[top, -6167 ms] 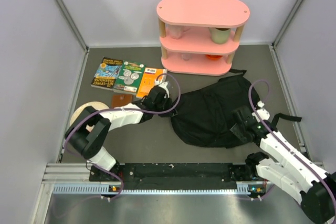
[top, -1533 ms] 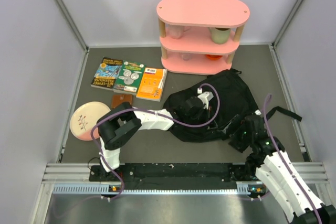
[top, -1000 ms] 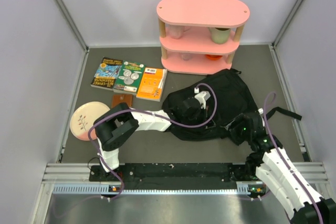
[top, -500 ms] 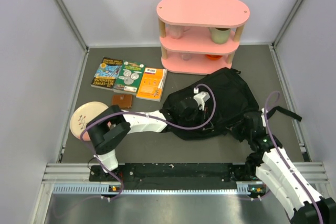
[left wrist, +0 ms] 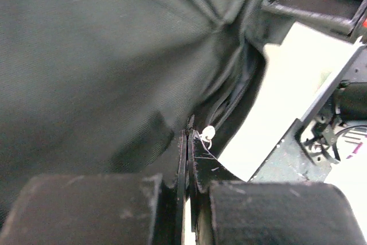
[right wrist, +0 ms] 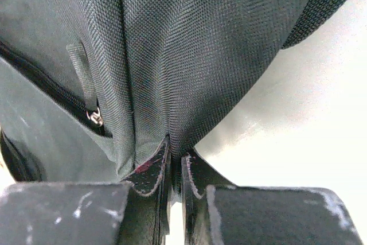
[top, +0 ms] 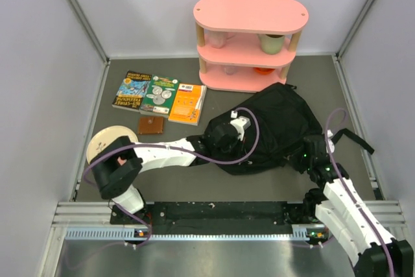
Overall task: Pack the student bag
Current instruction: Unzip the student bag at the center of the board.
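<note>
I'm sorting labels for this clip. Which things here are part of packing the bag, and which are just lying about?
Job: bag; left tool and right tool, both shut on it; books and wallet, probably to go in.
Lying about: plate, shelf, cup.

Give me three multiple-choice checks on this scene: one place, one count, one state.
1. The large soft black fabric backpack lies: A before the pink three-tier shelf; B on its top tier; C against the left wall.
2. Colourful books left of the shelf: A one; B three; C six.
3. Right end effector: A wide open; B shut on backpack fabric; C holding a book.
Answers: A, it sits just nearer than the shelf; B, three covers side by side; B, fabric pinched in its closed jaws.
</note>
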Controlling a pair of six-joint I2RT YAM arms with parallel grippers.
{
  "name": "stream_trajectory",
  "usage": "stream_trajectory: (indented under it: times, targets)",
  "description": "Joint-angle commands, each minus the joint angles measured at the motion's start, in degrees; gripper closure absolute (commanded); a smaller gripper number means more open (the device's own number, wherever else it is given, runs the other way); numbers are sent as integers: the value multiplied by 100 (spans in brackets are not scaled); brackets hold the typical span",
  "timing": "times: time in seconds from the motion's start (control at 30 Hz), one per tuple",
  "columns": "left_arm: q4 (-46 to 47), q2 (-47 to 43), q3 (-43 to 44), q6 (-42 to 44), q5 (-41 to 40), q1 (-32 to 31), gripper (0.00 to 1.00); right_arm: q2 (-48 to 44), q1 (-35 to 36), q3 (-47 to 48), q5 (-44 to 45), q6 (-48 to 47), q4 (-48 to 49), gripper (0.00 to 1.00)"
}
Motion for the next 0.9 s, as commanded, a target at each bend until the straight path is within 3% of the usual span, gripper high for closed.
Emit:
stream_trajectory:
  times: [0.0,0.07,0.1,0.17,0.2,0.27,0.5,0.7,0.87]
  targets:
    - [-796,-634,-209,383,-922,44,100,101,-585,521,529,-1029,372,100]
    - [-779,-809,-315,419,-853,44,100,277,-664,829,265,-1548,311,95]
    - [-771,-836,-315,410,-809,36,100,338,-656,943,-137,-1680,250,75]
    - [-692,-837,-272,375,-694,36,100,339,-664,1154,-666,-1918,118,54]
    - [-665,-811,-254,357,-694,36,100,287,-656,1172,-1051,-1936,83,33]
    - [-639,-714,-167,305,-694,36,100,59,-656,1286,-1230,-1962,47,2]
    - [-665,-670,-43,243,-501,36,100,119,-656,2903,-1098,-2289,-1165,1]
    - [-700,-854,-26,243,-615,36,100,-188,-664,2290,-2635,-1225,-701,1]
    - [-726,-828,36,296,-597,36,100,-776,-656,1490,-2771,-776,-427,1]
